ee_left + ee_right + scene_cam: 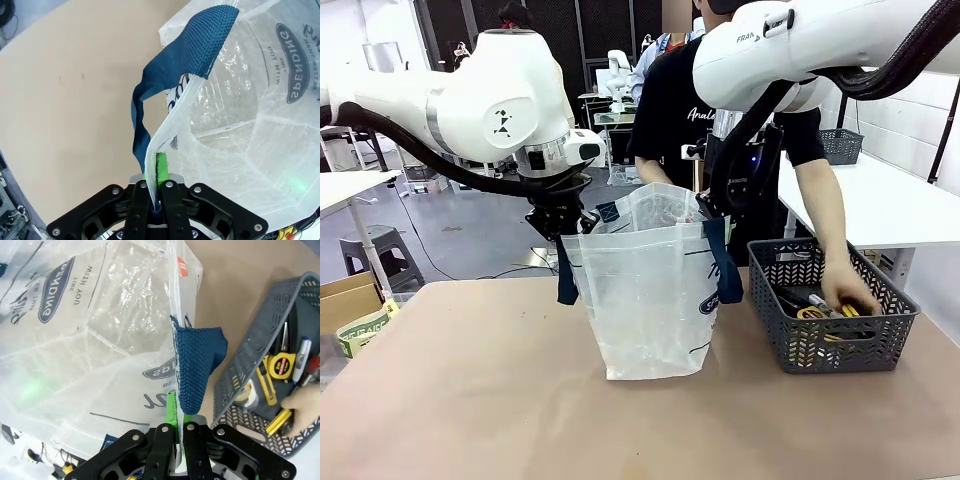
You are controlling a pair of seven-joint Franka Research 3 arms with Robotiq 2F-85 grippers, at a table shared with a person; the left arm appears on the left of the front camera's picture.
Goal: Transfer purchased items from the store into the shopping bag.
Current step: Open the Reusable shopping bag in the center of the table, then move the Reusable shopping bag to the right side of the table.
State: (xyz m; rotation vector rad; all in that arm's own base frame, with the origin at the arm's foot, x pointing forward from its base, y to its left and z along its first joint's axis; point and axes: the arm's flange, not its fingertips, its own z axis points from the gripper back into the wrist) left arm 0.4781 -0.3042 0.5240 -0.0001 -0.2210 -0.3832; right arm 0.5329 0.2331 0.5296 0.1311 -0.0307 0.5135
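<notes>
The shopping bag [645, 290], translucent white with navy handles, stands upright mid-table and is held open from both sides. My left gripper [563, 222] is shut on the bag's left rim [165, 135] beside a navy strap [170, 70]. My right gripper [712, 208] is shut on the right rim [172, 390] by the other strap [195, 365]. To the right sits the store [800, 335], a dark grey mesh basket. The person's hand [847, 287] reaches into it among the purchased items [282, 365]: a yellow tape measure, a cutter, a pen and dark packs.
The person in a black shirt [675, 110] stands at the far side behind the bag. A cardboard box [345, 300] with a green-and-white package sits off the table's left edge. Bare tabletop [470, 400] spreads in front and to the left.
</notes>
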